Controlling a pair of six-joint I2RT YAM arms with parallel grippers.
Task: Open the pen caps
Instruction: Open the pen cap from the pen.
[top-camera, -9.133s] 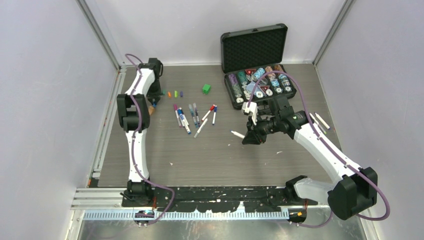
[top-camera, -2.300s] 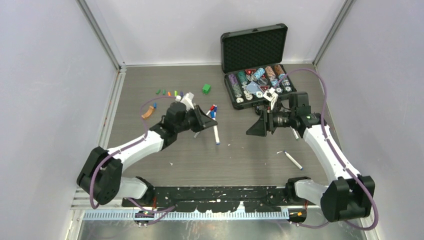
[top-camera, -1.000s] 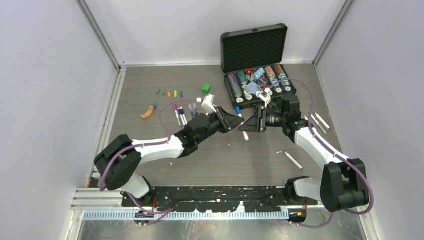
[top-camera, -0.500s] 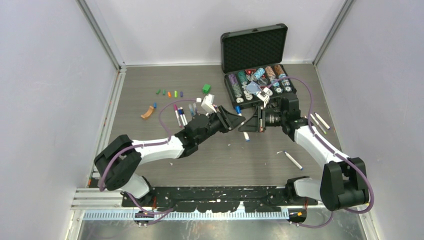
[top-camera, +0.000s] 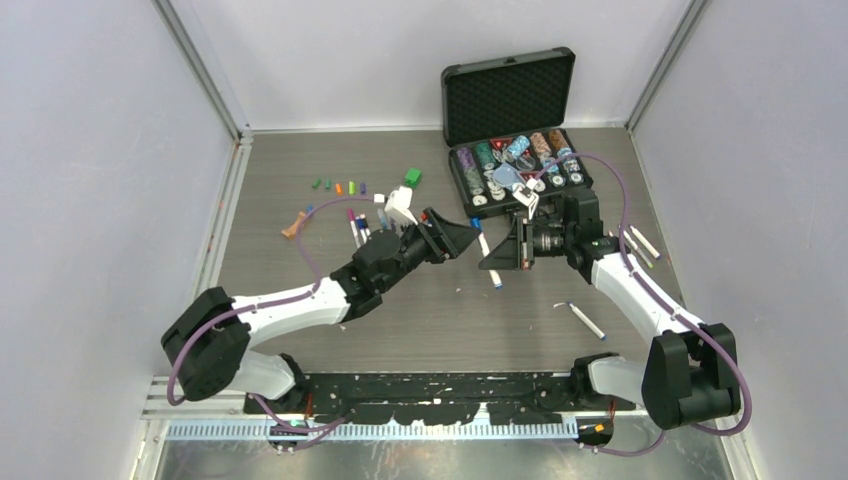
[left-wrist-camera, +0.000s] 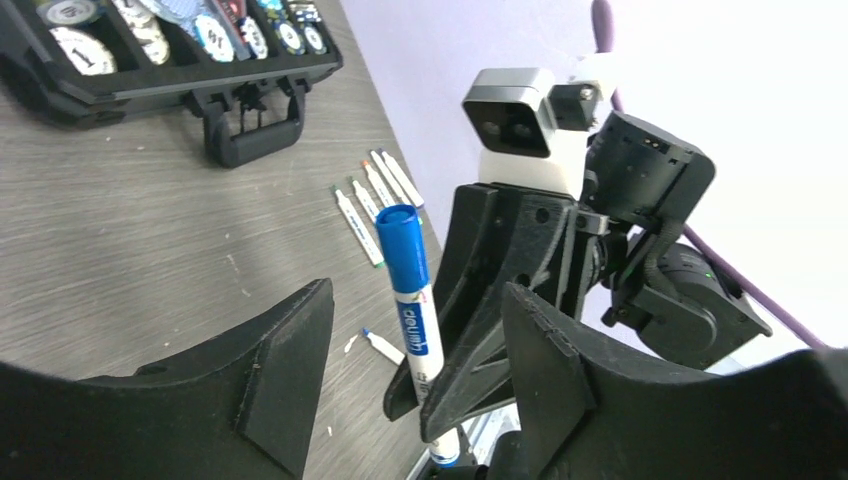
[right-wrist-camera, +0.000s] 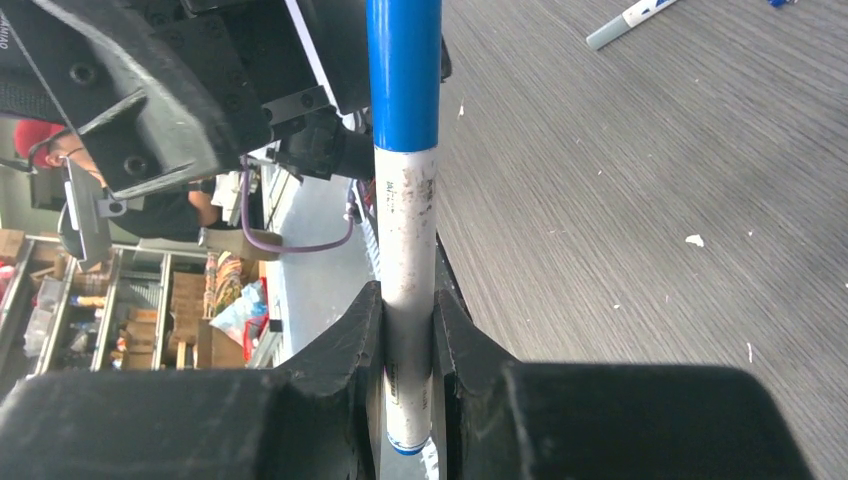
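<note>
While the right gripper (right-wrist-camera: 408, 305) clamps the pen (right-wrist-camera: 406, 215), the left gripper (left-wrist-camera: 415, 305) stands spread around its blue cap (left-wrist-camera: 402, 248).

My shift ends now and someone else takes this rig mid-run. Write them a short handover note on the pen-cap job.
Left tool: open, fingers either side of the blue cap, not gripping it.
Right tool: shut on the barrel of that pen, held up off the table.
Done: a row of loose caps lies far left. Bare pens lie right of the chip case, and another bare pen lies nearer the right arm.
Left: pull this blue cap, then work through the group of pens at centre-left, which look still capped.
</note>
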